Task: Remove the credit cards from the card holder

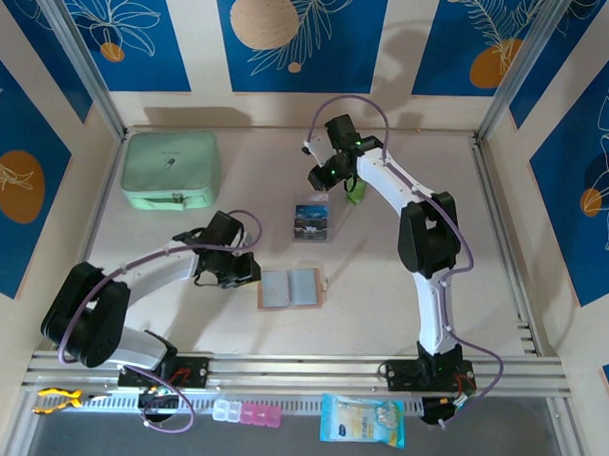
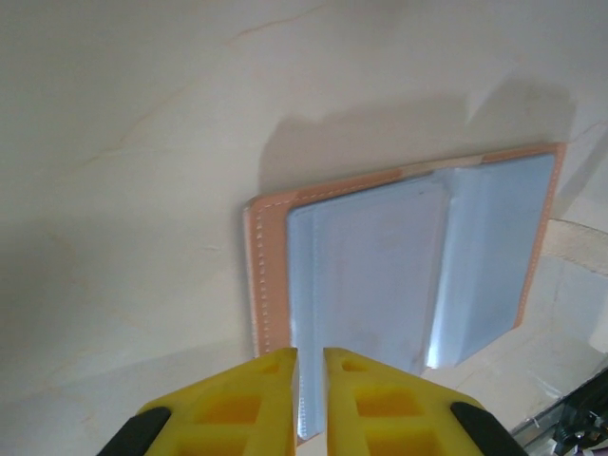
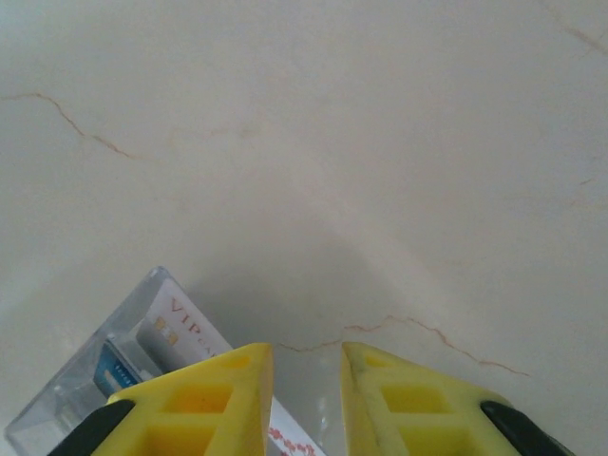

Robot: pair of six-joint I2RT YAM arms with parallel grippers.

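Top external view: card holder open, cards in the clear box

Top external view has the card holder (image 1: 290, 288) lying open and flat on the surface (image 1: 382, 291) near the middle, grey-blue pockets facing up inside a tan border. Just beyond it, apart from it, sits a clear box (image 1: 311, 238) with cards (image 1: 311, 220) inside, a blue printed face on top. A mint-green pouch (image 1: 171, 170) lies well apart at the far left.

The left tool (image 1: 245, 271) sits just beside the holder's left edge. From the left wrist, the left tool (image 2: 311, 399) has its yellow fingers pressed nearly together, leaving a thin slit, right at the near edge of the card holder (image 2: 399, 266). Whether they pinch that edge I cannot tell.

The right tool (image 1: 354, 193) hangs just right of the clear box's far end. From the right wrist, the right tool (image 3: 307, 399) is partly spread, with bare surface showing between the fingers. To its left is a corner of the clear box (image 3: 142, 290), holding a pale card among the cards (image 3: 180, 328)
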